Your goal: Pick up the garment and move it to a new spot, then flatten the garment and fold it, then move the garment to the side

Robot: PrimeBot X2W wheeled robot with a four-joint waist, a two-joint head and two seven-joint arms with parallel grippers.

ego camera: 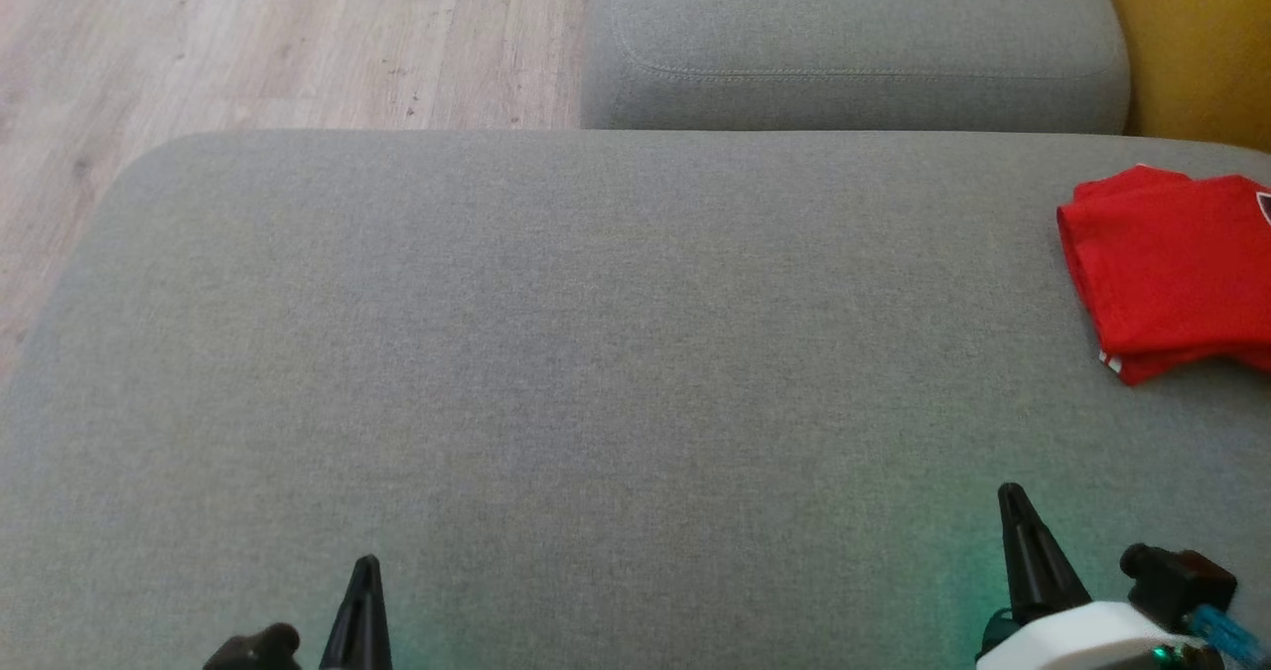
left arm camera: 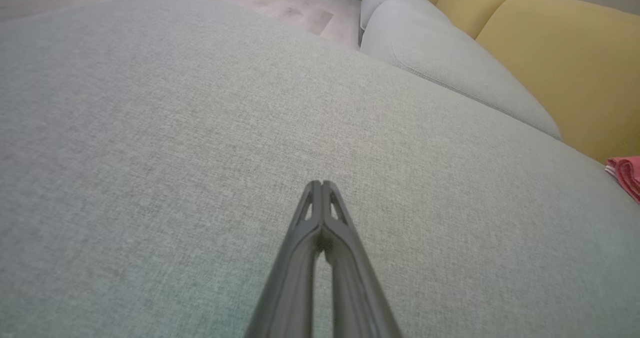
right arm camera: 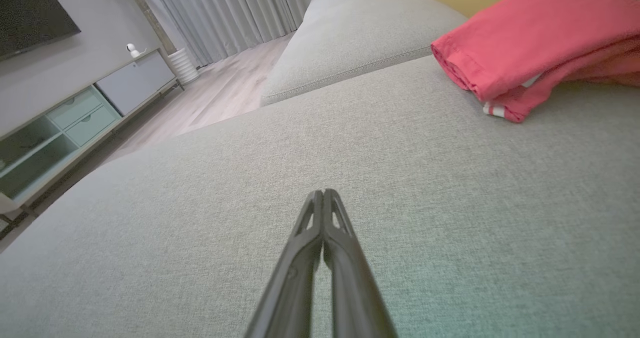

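The red shirt (ego camera: 1167, 273) lies on the grey sofa (ego camera: 596, 333), far over on the right side. It looks folded, with one layer on top of another. Its right part runs off the head view, so I cannot tell which way it is longest. The right hand (ego camera: 1011, 493) is closed and holds nothing. The left hand (ego camera: 364, 561) is closed too, and holds nothing. Both hang low over the near part of the sofa, pointing forward. The shirt is ahead of the right hand and a bit to its right. It is well apart from the left hand, so the right hand is the nearer one. Just bare sofa cloth lies between the right hand and the shirt. Behind the shirt is a yellow back (ego camera: 1201, 45), and a second grey cushion (ego camera: 854, 45) sits farther off, next to the wood floor (ego camera: 248, 45). I think the job is nearly done, since the shirt looks folded and sits at the side.
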